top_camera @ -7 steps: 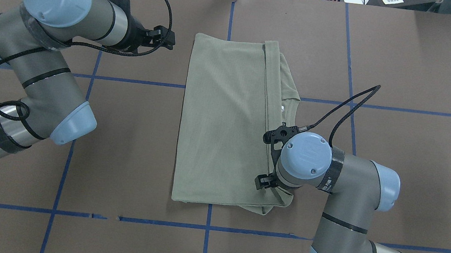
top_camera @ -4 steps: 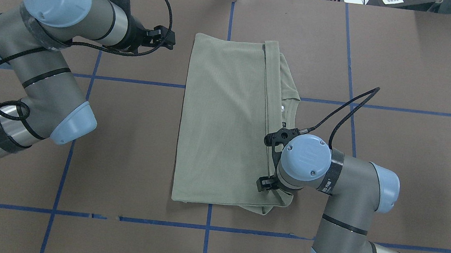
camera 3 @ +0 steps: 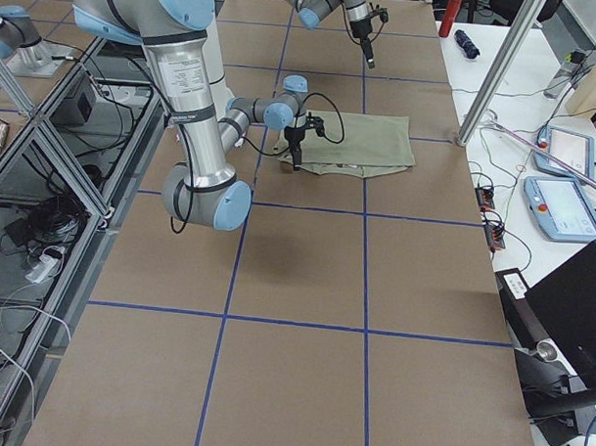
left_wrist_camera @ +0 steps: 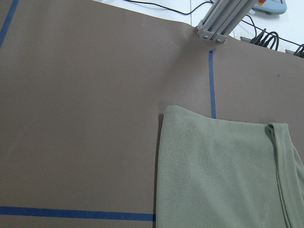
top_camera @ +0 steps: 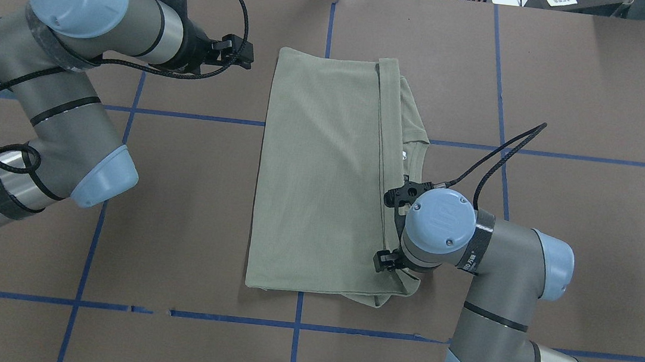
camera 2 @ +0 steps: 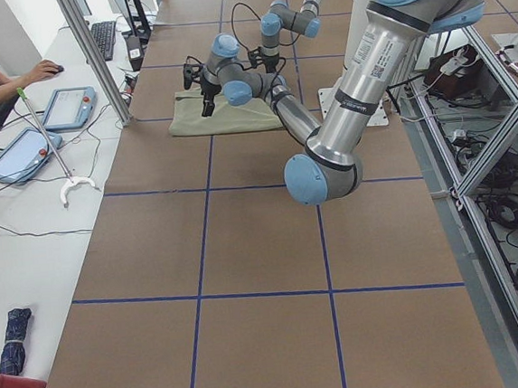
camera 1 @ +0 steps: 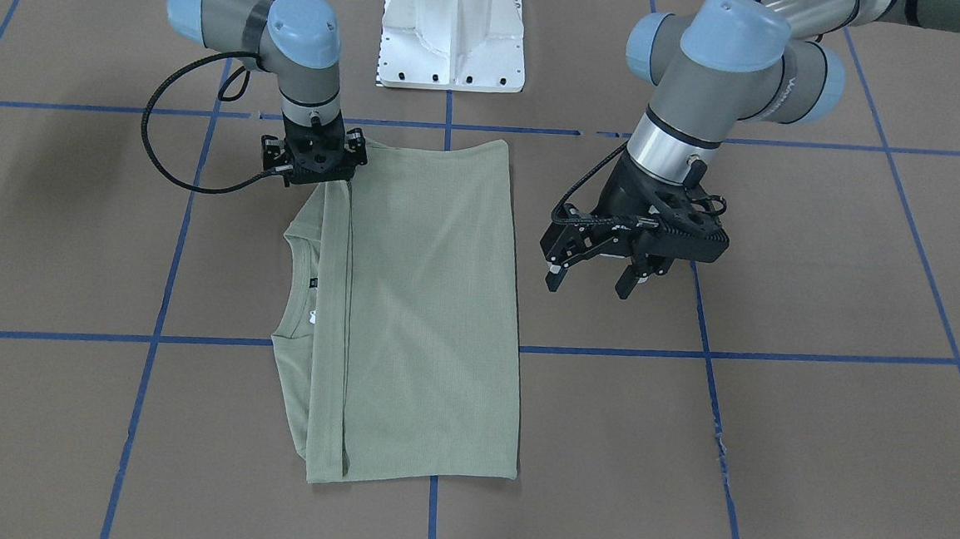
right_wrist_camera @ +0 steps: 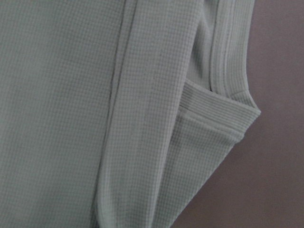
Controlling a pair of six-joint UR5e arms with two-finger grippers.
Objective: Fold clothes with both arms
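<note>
Brown surface w/ blue tape grid; white base at robot's end. Sage-green shirt lies flat on it, folded lengthwise into a long rectangle, between the two tools. Neck opening w/ black label & small white tag shows along the long edge on right tool's side. Right tool points straight down at shirt corner nearest the base, over the end of a narrow folded strip. Its fingers are hidden under the wrist, so can't tell if apart, together or pinching cloth. Right wrist cam shows only knit fabric, hem edges & a bit of surface, v. close. Left tool hangs off shirt's other long edge, clear of cloth, over bare surface. Its fingers are spread apart w/ nothing between. Left wrist cam shows the shirt corner ahead of the left tool.
</note>
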